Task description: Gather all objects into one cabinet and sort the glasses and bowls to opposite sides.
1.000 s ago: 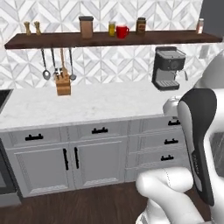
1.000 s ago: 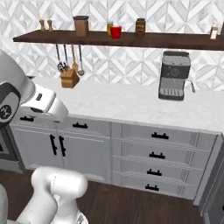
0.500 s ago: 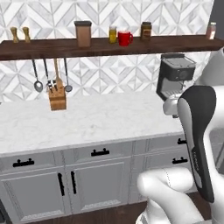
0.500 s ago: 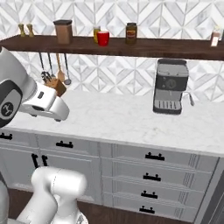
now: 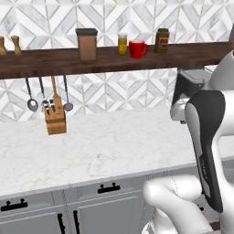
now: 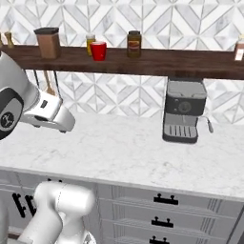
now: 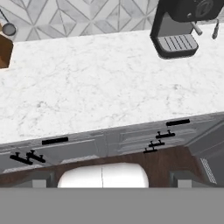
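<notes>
One of the glasses, a red mug, stands on the dark wooden wall shelf among jars. The bowls are out of view. My gripper is open with nothing between its dark fingertips. In the hand view it hangs in front of the counter and looks down on the marble top and the drawer fronts. It is well below the red mug and far from it.
A black coffee machine stands at the right of the counter. A wooden knife block sits at the left under hanging utensils. A brown canister and jars share the shelf. Grey drawers lie below.
The whole picture has shifted and grown: the base has driven closer to the counter. The arm keeps the same pose and the gripper stays open.
</notes>
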